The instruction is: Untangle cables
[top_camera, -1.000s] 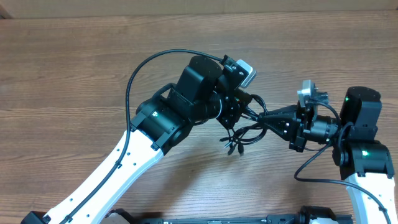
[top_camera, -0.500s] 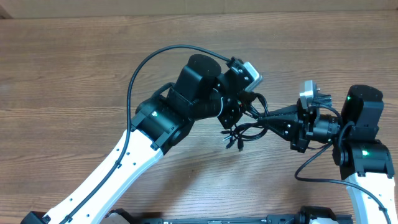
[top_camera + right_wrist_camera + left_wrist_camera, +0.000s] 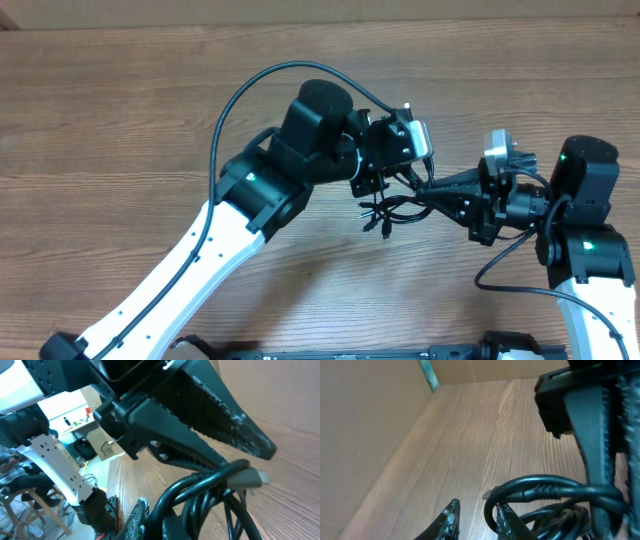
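Observation:
The cables (image 3: 388, 211) are a bundle of thin black loops hanging between the two grippers near the table's middle. My right gripper (image 3: 428, 190) reaches in from the right and is shut on them. In the right wrist view the cables (image 3: 210, 495) are pinched at the right gripper (image 3: 157, 520), and a metal-tipped plug (image 3: 248, 478) sticks out. My left gripper (image 3: 388, 183) hangs just above the bundle. In the left wrist view the left gripper (image 3: 475, 514) stands slightly open with bare table in the gap. A loop of the cables (image 3: 545, 487) curls around its right fingertip (image 3: 503, 519).
The wooden table (image 3: 120, 130) stretches left and behind. A thick black arm cable (image 3: 238, 102) arcs over the left arm. A beige wall (image 3: 365, 430) borders the table in the left wrist view. The right arm's base (image 3: 585, 240) stands at the right edge.
My left gripper has parted its jaws and let go of the cables, and its wrist has shifted a little to the right. The right gripper stays shut on the bundle in place.

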{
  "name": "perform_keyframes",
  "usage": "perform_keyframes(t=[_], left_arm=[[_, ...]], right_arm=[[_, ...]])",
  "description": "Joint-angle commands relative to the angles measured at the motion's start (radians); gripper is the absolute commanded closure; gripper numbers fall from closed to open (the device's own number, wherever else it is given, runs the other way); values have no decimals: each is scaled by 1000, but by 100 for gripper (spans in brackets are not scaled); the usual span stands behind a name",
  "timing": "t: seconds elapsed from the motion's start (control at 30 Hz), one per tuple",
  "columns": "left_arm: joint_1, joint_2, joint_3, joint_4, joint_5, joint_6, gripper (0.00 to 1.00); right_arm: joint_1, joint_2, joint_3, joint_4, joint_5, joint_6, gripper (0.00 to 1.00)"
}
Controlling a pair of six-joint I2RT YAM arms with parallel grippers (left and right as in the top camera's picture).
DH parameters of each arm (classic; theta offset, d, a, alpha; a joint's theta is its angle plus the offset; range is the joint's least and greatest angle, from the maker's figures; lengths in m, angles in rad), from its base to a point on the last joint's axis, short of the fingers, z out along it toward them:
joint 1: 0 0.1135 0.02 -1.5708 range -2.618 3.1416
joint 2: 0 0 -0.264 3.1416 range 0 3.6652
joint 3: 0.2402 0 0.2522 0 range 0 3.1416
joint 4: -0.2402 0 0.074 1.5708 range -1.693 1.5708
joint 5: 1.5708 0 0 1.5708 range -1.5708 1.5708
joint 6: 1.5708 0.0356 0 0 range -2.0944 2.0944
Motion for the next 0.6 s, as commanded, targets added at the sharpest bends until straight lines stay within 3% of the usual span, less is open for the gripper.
perform_keyframes(t=[0.0,0.1,0.23,0.57], left_arm=[[44,77,5,39,-122,-105,79],[52,109,5,53,-89,-161,82],[61,116,5,51,27,-145,94],[161,116,5,-16,496,58,96]], right_arm=[[13,-25,15,-4,-156,-5,96],[13,-25,15,-3,-156,-5,96],[13,-25,15,-3,-156,-5,96],[13,-25,15,-3,-156,-5,96]])
